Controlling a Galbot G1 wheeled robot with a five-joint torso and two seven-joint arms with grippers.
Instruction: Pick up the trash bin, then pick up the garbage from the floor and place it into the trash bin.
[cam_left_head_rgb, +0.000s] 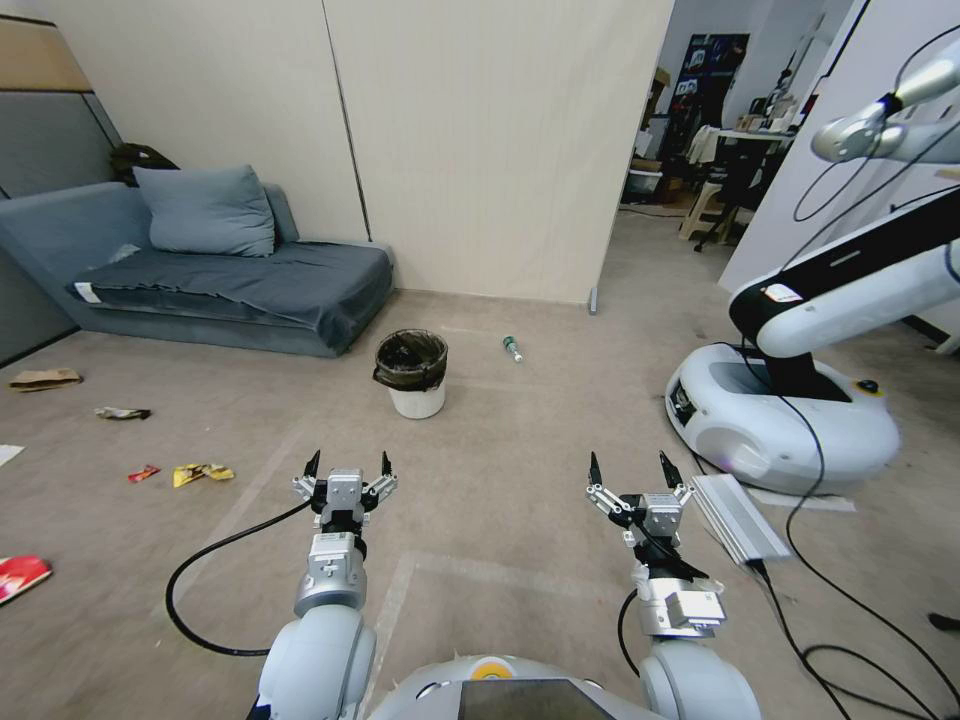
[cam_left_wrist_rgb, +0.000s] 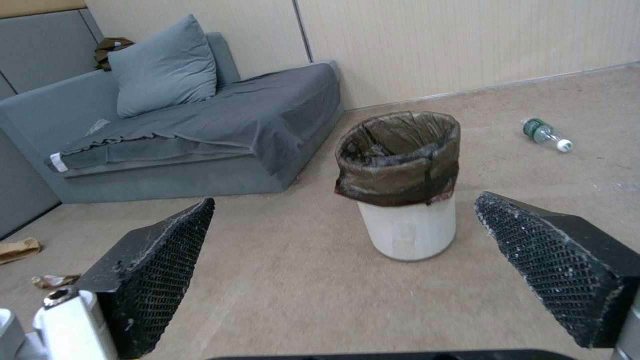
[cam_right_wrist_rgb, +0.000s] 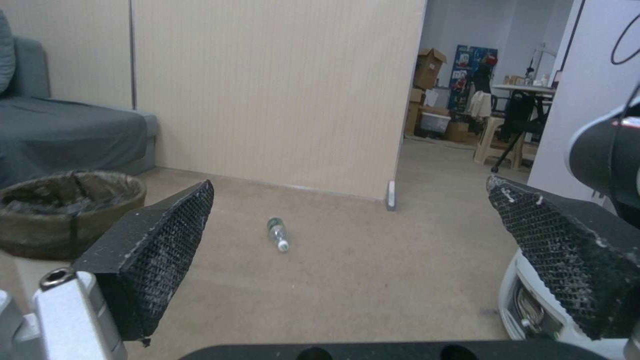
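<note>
Black-fingered and spread wide, the left gripper (cam_left_head_rgb: 347, 466) is hovering empty above the beige floor (cam_left_head_rgb: 480, 520) just ahead of the robot, and the right gripper (cam_left_head_rgb: 636, 470) is hanging level with it to the right, its jaws equally wide and holding nothing. A grey flat box (cam_left_head_rgb: 738, 516) with a cable is lying on the floor just right of the right gripper. Off to the left, garbage is lying scattered: a red wrapper (cam_left_head_rgb: 20, 576) at the near left edge, then a small red scrap (cam_left_head_rgb: 143, 473) just beside a yellow wrapper (cam_left_head_rgb: 202, 473), then a dark wrapper (cam_left_head_rgb: 123, 412), and farther still a brown paper bag (cam_left_head_rgb: 44, 379) near the sofa's end. Ahead of the left gripper, well apart from it, the bin (cam_left_head_rgb: 412, 374) is standing upright on the floor, white with a black bag folded over its rim; in the left wrist view the bin (cam_left_wrist_rgb: 405, 182) is sitting between the two fingers (cam_left_wrist_rgb: 153, 280). A bottle (cam_left_head_rgb: 513, 348) with a green label is lying on its side just right of the bin and slightly farther off. On the right, another white robot (cam_left_head_rgb: 790, 400) is standing on its base. Behind the bin, a grey sofa (cam_left_head_rgb: 220, 280) with a cushion (cam_left_head_rgb: 205, 210) is resting against the beige wall (cam_left_head_rgb: 480, 140).
</note>
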